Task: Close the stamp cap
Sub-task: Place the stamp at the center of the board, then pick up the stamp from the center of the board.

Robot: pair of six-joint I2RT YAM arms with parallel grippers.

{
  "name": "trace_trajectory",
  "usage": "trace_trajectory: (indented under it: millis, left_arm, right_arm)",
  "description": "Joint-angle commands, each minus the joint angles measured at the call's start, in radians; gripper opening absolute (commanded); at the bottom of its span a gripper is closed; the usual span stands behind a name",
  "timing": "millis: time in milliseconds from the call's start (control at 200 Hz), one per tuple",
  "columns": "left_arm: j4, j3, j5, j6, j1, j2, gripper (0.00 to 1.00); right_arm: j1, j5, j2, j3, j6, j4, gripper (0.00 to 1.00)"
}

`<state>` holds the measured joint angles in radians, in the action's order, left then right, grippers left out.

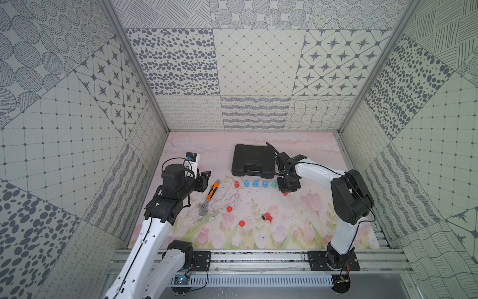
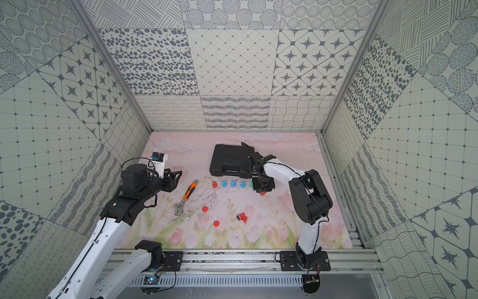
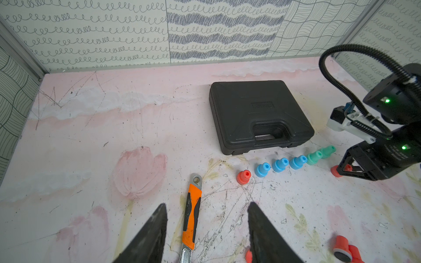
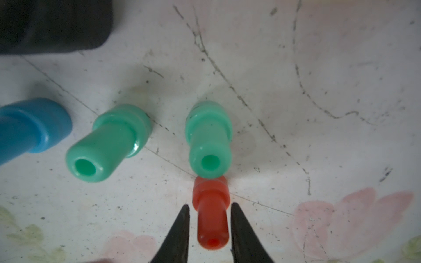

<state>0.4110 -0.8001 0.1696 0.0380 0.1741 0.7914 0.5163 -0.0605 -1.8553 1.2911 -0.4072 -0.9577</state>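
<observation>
A red stamp (image 4: 211, 218) stands upright on the mat, just in front of a green stamp (image 4: 208, 139) at the right end of the row. My right gripper (image 4: 210, 205) points down over it, open, with a thin gap between each finger and the stamp's stem. In a top view only the stamp's red foot (image 1: 285, 193) shows under the gripper (image 1: 285, 189). Two loose red caps (image 1: 229, 209) (image 1: 241, 223) lie mid-mat. Another red stamp (image 1: 267, 217) lies on its side, its dark face bare. My left gripper (image 3: 206, 205) hovers open above the wrench, holding nothing.
A row of a red stamp (image 1: 236, 184), three blue ones (image 1: 255, 183) and two green ones (image 1: 274, 184) stands in front of a closed black case (image 1: 252, 160). An orange-handled wrench (image 1: 210, 195) lies left of the row. Patterned walls enclose the mat.
</observation>
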Motion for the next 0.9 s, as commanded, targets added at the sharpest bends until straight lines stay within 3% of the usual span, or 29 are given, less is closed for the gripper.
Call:
trace_trajectory:
  millis: [0,425,896]
  left_arm:
    - [-0.004,-0.001,-0.002,-0.013,-0.005,0.002,0.57]
    - [-0.006,0.001,-0.005,-0.013,-0.004,0.004,0.57]
    - [-0.003,0.001,-0.007,-0.013,-0.005,0.008,0.57]
  right_arm:
    - [-0.002,-0.01,0.041,0.006,0.004,-0.02,0.35]
    - [0.042,-0.065,0.157,0.1,0.002,-0.144,0.36]
    - [0.26,-0.025,0.124,0.185,-0.057,-0.197,0.36]
